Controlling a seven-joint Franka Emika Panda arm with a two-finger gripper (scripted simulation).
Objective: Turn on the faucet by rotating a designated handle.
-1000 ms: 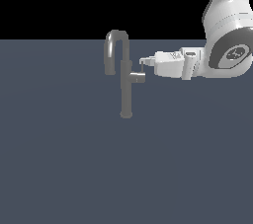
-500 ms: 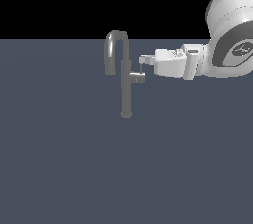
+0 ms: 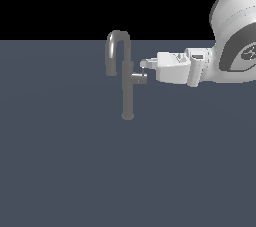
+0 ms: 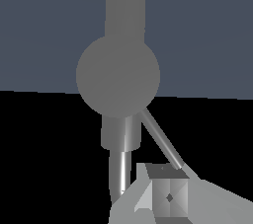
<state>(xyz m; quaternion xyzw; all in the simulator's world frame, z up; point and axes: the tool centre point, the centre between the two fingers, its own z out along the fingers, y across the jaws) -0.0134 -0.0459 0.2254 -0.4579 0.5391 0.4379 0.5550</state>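
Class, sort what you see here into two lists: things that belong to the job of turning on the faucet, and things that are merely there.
Belongs to the job:
- faucet
- handle
- gripper, right beside the handle's end

Merely there:
- dark grey floor
- nothing else is in view

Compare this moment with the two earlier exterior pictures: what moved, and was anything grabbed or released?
The end effector has tilted slightly downward, its tip staying next to the end of the handle. No take or release is visible; whether it touches the thin lever cannot be told. The faucet and its spout look unchanged, and the handle shows no clear rotation.
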